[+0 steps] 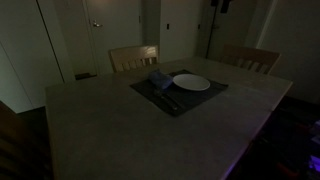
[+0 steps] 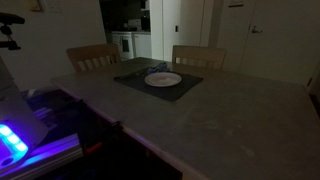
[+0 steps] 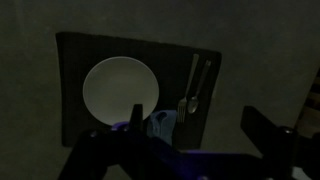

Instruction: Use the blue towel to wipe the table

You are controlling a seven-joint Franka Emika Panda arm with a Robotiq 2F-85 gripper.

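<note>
Beside the white plate (image 3: 120, 90), on the dark placemat (image 3: 75, 55), lies the crumpled blue towel (image 3: 157, 124); cutlery (image 3: 196, 85) sits beside the plate too, close to the towel. The gripper (image 3: 178, 140) hovers above, fingers spread and empty. It should probably descend centred on the towel, pinch a raised fold, and stay clear of the plate's rim and the cutlery before reaching the bare table (image 1: 100, 130).

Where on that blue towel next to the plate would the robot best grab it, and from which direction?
Probably the raised, bunched middle of the blue towel, coming straight down from above. It lies crumpled in a lump on the placemat, right by the white plate and the cutlery, so a sideways approach would likely bump them.
</note>
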